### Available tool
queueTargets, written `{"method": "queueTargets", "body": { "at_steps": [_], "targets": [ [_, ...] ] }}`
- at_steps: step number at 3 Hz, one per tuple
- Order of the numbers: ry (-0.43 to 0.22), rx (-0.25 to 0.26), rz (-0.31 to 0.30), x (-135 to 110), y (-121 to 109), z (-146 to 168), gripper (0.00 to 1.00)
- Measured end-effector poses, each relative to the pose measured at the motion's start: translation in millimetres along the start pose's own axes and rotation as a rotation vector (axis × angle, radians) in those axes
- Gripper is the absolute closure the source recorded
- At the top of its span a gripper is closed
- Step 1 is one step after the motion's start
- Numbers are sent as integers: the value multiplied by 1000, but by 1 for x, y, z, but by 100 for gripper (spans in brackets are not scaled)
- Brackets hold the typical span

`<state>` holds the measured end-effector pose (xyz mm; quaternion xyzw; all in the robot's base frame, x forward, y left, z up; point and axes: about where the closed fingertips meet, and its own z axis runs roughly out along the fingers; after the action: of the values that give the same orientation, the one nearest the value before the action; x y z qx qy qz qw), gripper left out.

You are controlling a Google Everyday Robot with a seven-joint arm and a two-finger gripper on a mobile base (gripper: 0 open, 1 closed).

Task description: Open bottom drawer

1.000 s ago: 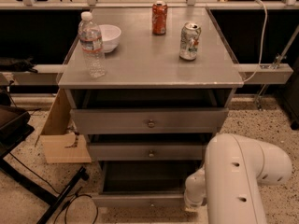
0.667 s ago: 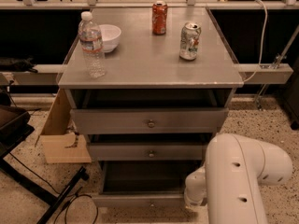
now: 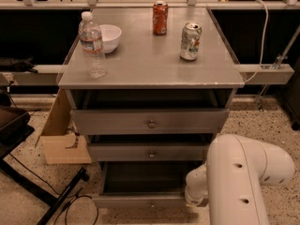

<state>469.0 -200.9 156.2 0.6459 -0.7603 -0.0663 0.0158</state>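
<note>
Item 1: grey metal cabinet with flat square top (image 3: 145, 67), standing on speckled floor (image 3: 262, 121) and holding three grey drawers stacked one over another.

Item 2: bottom drawer (image 3: 140, 200), the lowest and slimmest, with a flat grey front and one small round metal knob (image 3: 152, 204). It stood pulled out toward the camera, its dark interior showing behind the front, below the middle drawer.

Item 3: middle grey drawer (image 3: 150, 152), with a round knob at centre.

Item 4: top grey drawer (image 3: 150, 121), the tallest front, with a round knob at centre and a dark gap between it and the cabinet top.

Item 5: white rounded robot arm (image 3: 246, 182), at lower right in front of the cabinet, its narrower end reaching to the right end of the bottom drawer's front.

Item 6: gripper (image 3: 193, 201), at that end of the arm, low beside the drawer front and largely hidden by the arm. Whether it was released or clenched could not be told.

Item 7: clear plastic water bottle with white cap (image 3: 92, 45), upright at the left of the top.

Item 8: white round bowl (image 3: 108, 35), just behind the bottle.

Item 9: red soda can (image 3: 160, 18), upright at the rear centre.

Item 10: silver and green drinks can (image 3: 190, 41), upright, right of centre.

Item 11: brown cardboard box (image 3: 61, 135), on the floor against the cabinet's left side.
</note>
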Motion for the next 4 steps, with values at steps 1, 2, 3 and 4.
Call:
{"method": "queueTargets", "body": {
  "at_steps": [1,2,3,4],
  "targets": [
    [0,0,0,-1,-6,-2,100],
    [0,0,0,-1,-10,-4,100],
    [-7,-3,22,1,-11,-11,100],
    [-7,-3,23,0,-15,-10,100]
  ]
}}
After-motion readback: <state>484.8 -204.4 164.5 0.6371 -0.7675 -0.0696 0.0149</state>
